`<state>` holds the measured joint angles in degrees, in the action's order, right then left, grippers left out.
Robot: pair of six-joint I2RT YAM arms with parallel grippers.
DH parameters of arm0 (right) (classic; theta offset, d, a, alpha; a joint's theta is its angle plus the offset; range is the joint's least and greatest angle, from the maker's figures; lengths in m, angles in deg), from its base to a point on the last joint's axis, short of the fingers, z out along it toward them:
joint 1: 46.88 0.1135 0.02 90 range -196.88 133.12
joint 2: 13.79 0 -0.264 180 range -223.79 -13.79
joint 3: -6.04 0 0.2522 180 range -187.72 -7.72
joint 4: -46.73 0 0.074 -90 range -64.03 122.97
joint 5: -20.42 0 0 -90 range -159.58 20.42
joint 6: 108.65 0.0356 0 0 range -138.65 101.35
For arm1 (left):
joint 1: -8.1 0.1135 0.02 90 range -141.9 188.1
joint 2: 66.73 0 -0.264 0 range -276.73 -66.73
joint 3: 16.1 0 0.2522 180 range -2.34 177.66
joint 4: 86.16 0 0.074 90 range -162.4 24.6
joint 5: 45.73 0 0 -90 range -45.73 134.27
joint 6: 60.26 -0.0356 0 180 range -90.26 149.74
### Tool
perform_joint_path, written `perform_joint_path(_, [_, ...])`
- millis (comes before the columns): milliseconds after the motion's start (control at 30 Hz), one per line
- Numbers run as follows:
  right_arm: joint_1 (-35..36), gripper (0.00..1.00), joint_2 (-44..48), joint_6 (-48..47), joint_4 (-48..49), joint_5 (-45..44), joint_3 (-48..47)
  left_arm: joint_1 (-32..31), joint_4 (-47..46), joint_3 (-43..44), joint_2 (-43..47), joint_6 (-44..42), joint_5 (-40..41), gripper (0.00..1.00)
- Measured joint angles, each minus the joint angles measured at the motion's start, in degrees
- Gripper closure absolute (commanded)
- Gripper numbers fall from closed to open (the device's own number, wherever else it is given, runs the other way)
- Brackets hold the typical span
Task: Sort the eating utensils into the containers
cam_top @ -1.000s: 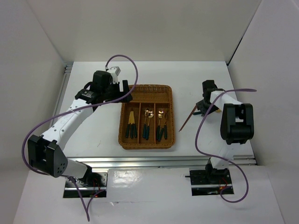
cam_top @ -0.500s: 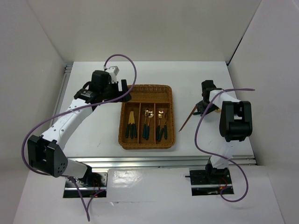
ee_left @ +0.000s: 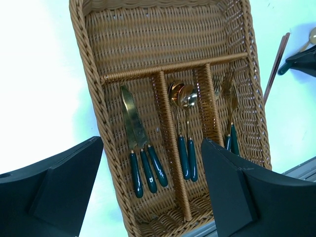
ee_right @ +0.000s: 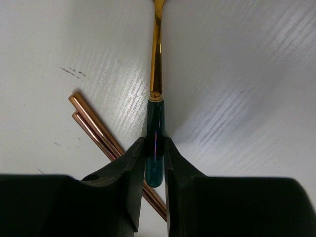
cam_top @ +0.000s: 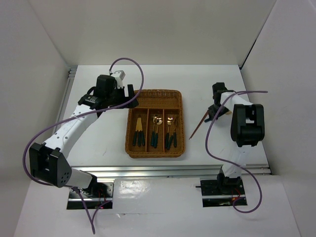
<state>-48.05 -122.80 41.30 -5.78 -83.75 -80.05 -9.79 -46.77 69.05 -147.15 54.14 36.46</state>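
I see a white table (cam_top: 207, 79) with white walls (cam_top: 148, 29) around it. In the middle of the top view sits the brown woven tray (cam_top: 130, 138). Its three long parts hold knives (ee_left: 133, 128), spoons (ee_left: 182, 96) and forks (ee_left: 229, 94). The crosswise part at the top looks bare.

My left hand (ee_left: 152, 142) hangs wide open above the tray's top end and holds nothing. My right hand (ee_right: 154, 144) is at the right of the top view, well apart from the tray, and it is the nearer one for this job.

The chopsticks (ee_right: 94, 123) lie on the table just beside it, slanting from upper right to lower left in the top view. The hand is pinched on the dark green end of a gold utensil (ee_right: 156, 64), which points straight up the wrist picture. I think I must lift it and carry it left to the tray.
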Motion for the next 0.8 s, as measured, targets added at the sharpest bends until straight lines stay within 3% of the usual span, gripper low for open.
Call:
perform_joint_path(267, [0.00, 0.92, 2.19, -4.70, -2.19, 1.44, 0.13, 0.87, 0.09, -0.66, -0.02, -0.02, -0.02, 0.05])
perform_joint_path(433, [1.44, 0.92, 10.95, -9.97, -3.43, 2.71, 0.35, 1.99, 0.09, -0.66, -0.02, -0.02, 0.02, 0.05])
perform_joint_path(567, [6.64, 0.93, 17.09, -12.17, -5.64, 2.82, -1.53, 2.45, 0.11, -0.66, -0.07, 0.02, 0.04, 0.05])
perform_joint_path(800, [20.79, 0.94, 17.44, -13.73, -7.15, 4.52, -6.38, 3.06, 1.42, -0.66, -0.09, 0.02, 1.86, 0.05])
